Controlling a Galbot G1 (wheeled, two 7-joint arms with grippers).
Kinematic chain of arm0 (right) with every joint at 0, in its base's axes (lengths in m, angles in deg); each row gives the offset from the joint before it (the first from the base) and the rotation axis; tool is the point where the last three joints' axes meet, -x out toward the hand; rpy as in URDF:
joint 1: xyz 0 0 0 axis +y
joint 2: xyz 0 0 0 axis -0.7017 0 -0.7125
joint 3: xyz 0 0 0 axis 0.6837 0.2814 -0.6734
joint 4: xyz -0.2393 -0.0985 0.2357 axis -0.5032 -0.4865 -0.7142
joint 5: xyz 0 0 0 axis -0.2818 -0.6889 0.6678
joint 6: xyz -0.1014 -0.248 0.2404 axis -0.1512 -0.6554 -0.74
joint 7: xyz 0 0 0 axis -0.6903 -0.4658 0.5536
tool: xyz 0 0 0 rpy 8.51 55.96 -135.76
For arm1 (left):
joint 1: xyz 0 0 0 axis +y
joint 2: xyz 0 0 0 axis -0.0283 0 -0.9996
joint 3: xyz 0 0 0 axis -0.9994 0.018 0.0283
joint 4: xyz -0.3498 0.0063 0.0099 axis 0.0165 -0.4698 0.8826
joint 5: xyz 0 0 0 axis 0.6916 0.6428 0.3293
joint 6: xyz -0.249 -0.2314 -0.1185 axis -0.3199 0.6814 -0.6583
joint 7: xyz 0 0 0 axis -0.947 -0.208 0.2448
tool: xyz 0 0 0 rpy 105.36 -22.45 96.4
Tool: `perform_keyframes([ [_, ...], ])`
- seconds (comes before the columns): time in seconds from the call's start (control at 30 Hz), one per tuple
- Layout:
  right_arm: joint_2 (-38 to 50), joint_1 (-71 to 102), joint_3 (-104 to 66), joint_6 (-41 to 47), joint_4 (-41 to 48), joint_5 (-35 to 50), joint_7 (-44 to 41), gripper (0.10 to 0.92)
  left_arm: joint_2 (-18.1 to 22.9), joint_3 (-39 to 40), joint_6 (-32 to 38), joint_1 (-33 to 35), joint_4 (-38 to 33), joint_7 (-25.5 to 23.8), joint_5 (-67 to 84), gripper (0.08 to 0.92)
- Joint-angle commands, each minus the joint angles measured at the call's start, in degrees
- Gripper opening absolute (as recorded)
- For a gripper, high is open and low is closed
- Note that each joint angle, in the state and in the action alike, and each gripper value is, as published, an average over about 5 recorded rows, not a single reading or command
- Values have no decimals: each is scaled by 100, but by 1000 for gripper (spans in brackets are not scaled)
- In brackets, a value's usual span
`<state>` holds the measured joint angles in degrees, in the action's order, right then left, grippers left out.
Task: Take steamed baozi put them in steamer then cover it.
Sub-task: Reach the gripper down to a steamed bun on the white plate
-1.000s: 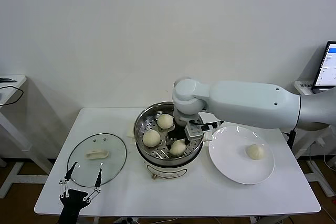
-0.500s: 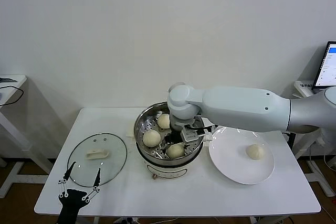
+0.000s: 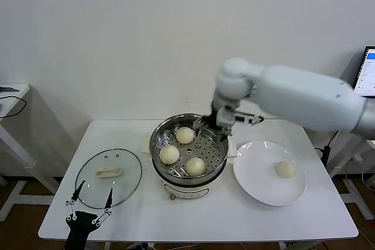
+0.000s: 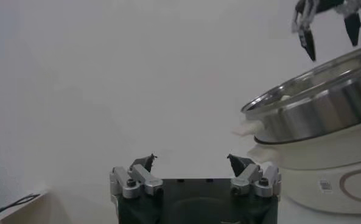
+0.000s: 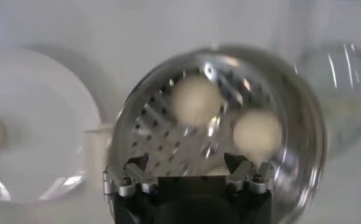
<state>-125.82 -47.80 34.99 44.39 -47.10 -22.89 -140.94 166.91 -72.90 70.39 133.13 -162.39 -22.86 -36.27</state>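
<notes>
- The right tool (image 3: 212,122) hangs over the far rim of the steamer (image 3: 217,155), fingers spread and grasping nothing.
- Three steamed baozi (image 3: 169,154) lie on the perforated tray inside the steamer; a fourth one (image 3: 285,170) sits on the white plate (image 3: 258,185) just beside it.
- The cover (image 3: 109,177) lies flat on the surface (image 3: 193,215), on the robot's left.
- The left tool (image 3: 91,199) hovers released at the cover's near edge.

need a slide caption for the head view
Right gripper open above the steamer holding three baozi; one remains on the plate.
</notes>
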Motion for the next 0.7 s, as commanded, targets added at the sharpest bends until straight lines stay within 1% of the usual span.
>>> perform_keyframes([
  [0.03, 1207, 170, -95, 2083, 2053, 1484, -255, 823, -13, 33, -10, -14, 3, -5, -14, 823],
  [0.17, 1475, 685, -16, 2120, 2270, 1342, -103, 823, -35, 49, -64, -20, -16, -11, -31, 823],
  [0.3, 1681, 1324, -183, 2106, 2142, 965, 72, 823, -52, 31, -115, -25, -53, -11, -33, 823],
  [0.53, 1762, 2055, -424, 2043, 2060, 406, 237, 823, -39, 39, -156, -20, -48, -6, -38, 823],
  [0.7, 1719, 2328, -509, 2039, 2083, 286, 397, 823, -43, 49, -153, -34, -20, -9, -39, 823],
])
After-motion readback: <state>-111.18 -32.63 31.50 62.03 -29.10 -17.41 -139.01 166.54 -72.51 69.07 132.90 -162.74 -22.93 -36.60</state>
